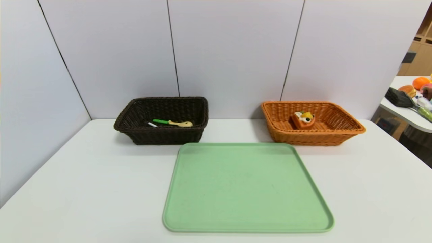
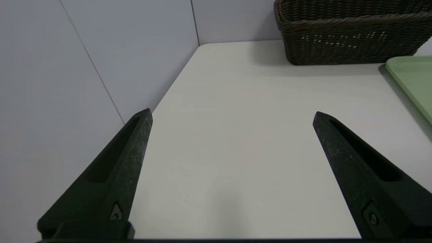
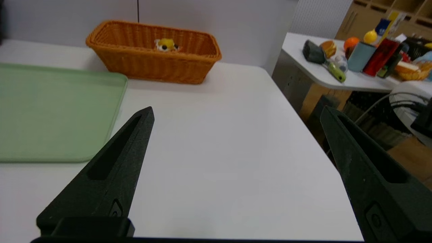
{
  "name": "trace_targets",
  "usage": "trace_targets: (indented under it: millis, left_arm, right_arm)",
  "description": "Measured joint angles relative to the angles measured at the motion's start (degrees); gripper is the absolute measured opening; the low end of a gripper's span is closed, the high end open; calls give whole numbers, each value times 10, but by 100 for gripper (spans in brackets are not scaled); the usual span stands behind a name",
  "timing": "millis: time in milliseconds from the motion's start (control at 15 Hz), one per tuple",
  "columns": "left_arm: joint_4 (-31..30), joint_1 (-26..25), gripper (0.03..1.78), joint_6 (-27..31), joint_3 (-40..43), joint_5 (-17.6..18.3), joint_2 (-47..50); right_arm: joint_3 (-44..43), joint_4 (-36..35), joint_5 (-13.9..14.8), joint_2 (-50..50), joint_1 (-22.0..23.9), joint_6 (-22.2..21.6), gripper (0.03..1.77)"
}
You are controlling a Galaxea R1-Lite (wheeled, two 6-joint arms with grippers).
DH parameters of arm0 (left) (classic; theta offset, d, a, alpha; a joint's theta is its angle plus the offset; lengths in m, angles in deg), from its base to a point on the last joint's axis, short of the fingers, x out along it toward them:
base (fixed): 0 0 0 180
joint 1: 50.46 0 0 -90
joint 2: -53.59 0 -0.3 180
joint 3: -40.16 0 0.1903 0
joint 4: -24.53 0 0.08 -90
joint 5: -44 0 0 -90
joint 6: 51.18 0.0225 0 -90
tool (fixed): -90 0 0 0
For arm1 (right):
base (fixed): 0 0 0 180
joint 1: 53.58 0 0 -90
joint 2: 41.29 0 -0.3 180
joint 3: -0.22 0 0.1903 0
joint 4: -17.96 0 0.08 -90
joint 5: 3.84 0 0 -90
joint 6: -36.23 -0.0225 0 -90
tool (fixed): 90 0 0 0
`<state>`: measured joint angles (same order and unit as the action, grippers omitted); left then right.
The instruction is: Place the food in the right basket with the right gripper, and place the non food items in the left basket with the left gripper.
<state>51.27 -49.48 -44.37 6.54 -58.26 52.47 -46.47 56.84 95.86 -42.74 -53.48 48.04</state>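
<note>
The waffle wedge, the food (image 1: pixel 303 119), lies inside the orange-tan right basket (image 1: pixel 351 127); its top (image 3: pixel 165 45) peeks over that basket's rim (image 3: pixel 152 64) in the right wrist view. In the dark brown left basket (image 1: pixel 162 136) lie the yellow pasta spoon with green handle (image 1: pixel 173 123) and the white pen (image 1: pixel 152 124). Neither arm shows in the head view. My left gripper (image 2: pixel 233 116) hovers open over bare table, well short of the left basket's wall (image 2: pixel 351 44). My right gripper (image 3: pixel 236 113) is open too, above the table's right side, with nothing between its fingers.
A light green tray (image 1: pixel 246 189) lies bare in the middle of the white table (image 1: pixel 84 189); its corners show as tray (image 2: pixel 413 81) and tray (image 3: pixel 50 111). Grey wall panels stand behind and on the left. A side table (image 3: pixel 337 79) with assorted objects stands beyond the right edge.
</note>
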Motion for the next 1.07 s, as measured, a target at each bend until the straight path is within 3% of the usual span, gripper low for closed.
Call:
trace_targets:
  millis: [133,267,400,600,733,1067]
  left_arm:
    - [-71,0,169,22,49,36,8]
    - [-142,0,169,37,89,81,11]
    - [-120,0,169,38,99,134,12]
    - [-34,0,169,36,102,158,12]
    - [-30,0,169,23,102,157,12]
    - [-29,0,169,-1,103,154,12]
  right_arm:
    - [91,-147,-5,9,0,19,170]
    - [175,-281,-30,13,0,37,170]
    - [218,-344,-62,15,0,27,170]
    - [232,-241,-98,15,-1,-12,170]
    - [233,-165,-106,15,-1,-43,170]
    - [233,-153,-104,15,-1,-96,170]
